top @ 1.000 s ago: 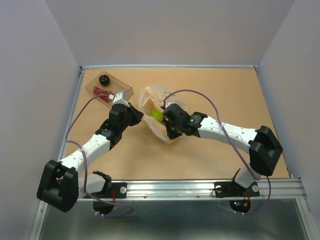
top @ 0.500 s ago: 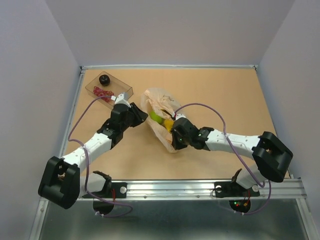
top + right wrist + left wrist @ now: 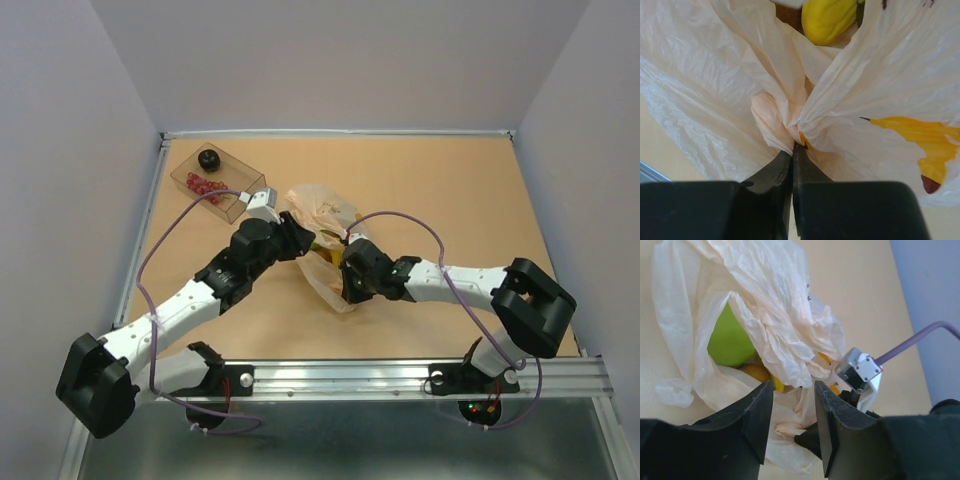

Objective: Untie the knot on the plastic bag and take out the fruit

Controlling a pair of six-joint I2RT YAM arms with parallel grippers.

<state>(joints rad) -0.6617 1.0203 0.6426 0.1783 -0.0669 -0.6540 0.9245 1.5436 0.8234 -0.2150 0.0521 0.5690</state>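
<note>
The plastic bag (image 3: 322, 208) lies crumpled mid-table, cream-white with orange print. My left gripper (image 3: 303, 241) hovers open at its left side. In the left wrist view the left gripper (image 3: 793, 386) has nothing between its fingers. Beyond it the plastic bag (image 3: 775, 305) gapes, showing a round green fruit (image 3: 730, 340) and a yellow fruit (image 3: 759, 372). My right gripper (image 3: 345, 275) is shut on a bunched twist of the plastic bag (image 3: 775, 117); whether that twist is the knot I cannot tell. In the right wrist view the right gripper (image 3: 794, 146) sits below a yellow fruit (image 3: 827, 17).
A clear rigid tray (image 3: 243, 190) stands at the back left, holding a black round piece (image 3: 208, 158) and red berry-like pieces (image 3: 203, 186). Grey walls close in the table on three sides. A metal rail (image 3: 400, 375) runs along the near edge.
My left gripper has opened and swung right, up to the bag's opening. My right gripper, still shut on the plastic, has pulled the bag's near end toward me.
</note>
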